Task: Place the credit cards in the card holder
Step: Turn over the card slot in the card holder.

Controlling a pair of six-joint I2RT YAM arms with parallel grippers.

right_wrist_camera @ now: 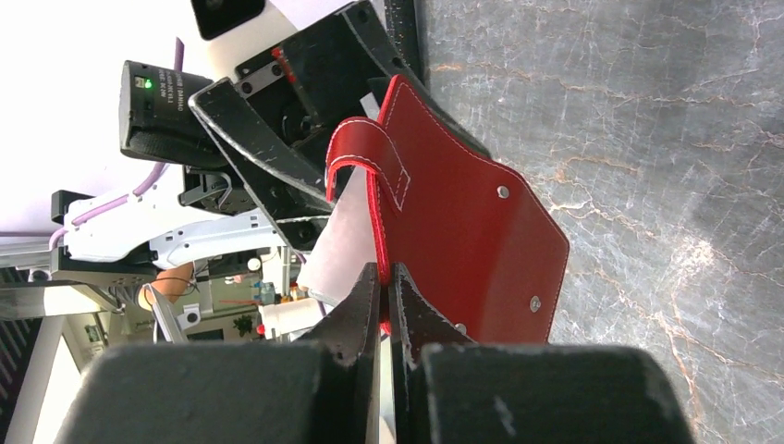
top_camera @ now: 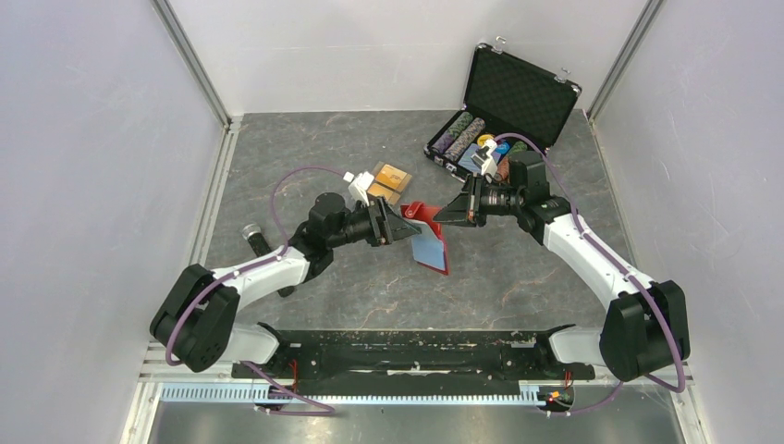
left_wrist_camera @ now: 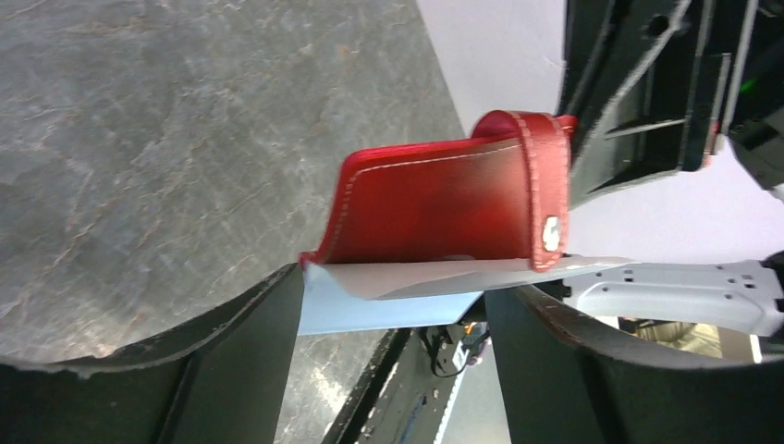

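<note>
Two grippers on one red card holder (top_camera: 432, 242), held up open over the grey table (top_camera: 518, 268), with its pale blue-grey lining showing from above. Pinched along one edge by the right gripper (top_camera: 451, 213), with both fingers pressed flat together on the red flap and no gap between them in the right wrist view (right_wrist_camera: 384, 282). Flanked on the opposite side by the left gripper (top_camera: 398, 227), spread wide, with the holder's lined flap lying between its fingers (left_wrist_camera: 277, 314); cannot tell whether either finger touches it. Curled over the holder's top edge: the snap tab (left_wrist_camera: 550, 176), with a silver stud near its end. Just behind the holder, past the left gripper: the credit cards (top_camera: 392, 176), stacked on the table with orange and gold faces up. Farther back and to the right of the holder: an open black chip case (top_camera: 518, 92) with rows of poker chips (top_camera: 459, 137).
</note>
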